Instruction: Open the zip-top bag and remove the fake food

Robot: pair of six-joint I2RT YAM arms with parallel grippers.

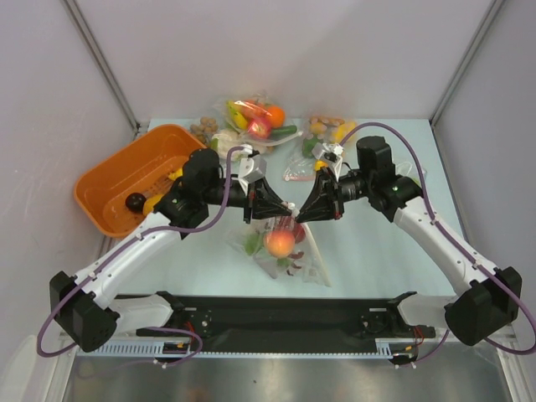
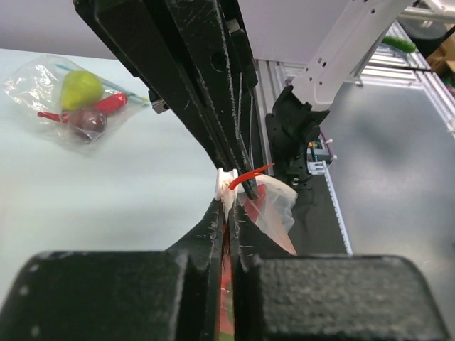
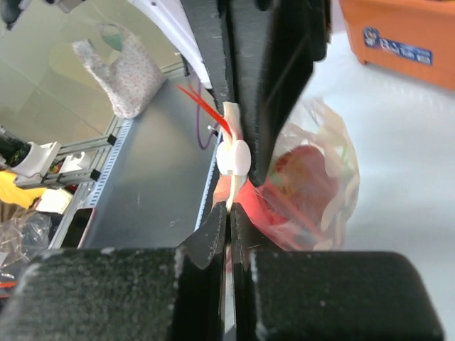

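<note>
The zip-top bag [image 1: 285, 251] hangs at the table's middle, its top edge held up between both grippers. Inside it I see a pink-orange peach [image 1: 279, 243], green grapes [image 1: 253, 244] and something red. My left gripper [image 1: 283, 207] is shut on the bag's zip strip; in the left wrist view its tips [image 2: 229, 212] pinch the strip just below the white slider [image 2: 225, 182]. My right gripper [image 1: 300, 215] is shut on the same strip from the other side; in the right wrist view its tips [image 3: 229, 213] pinch it below the slider [image 3: 232, 157], with the red-tinted bag [image 3: 313, 188] behind.
An orange basket [image 1: 109, 180] with a small dark ball [image 1: 134, 201] stands at the left. A clear bag with an orange, banana and cucumber [image 1: 255, 117] and another small bag [image 1: 322, 138] lie at the back. A bag with a green pear [image 2: 79, 96] shows in the left wrist view.
</note>
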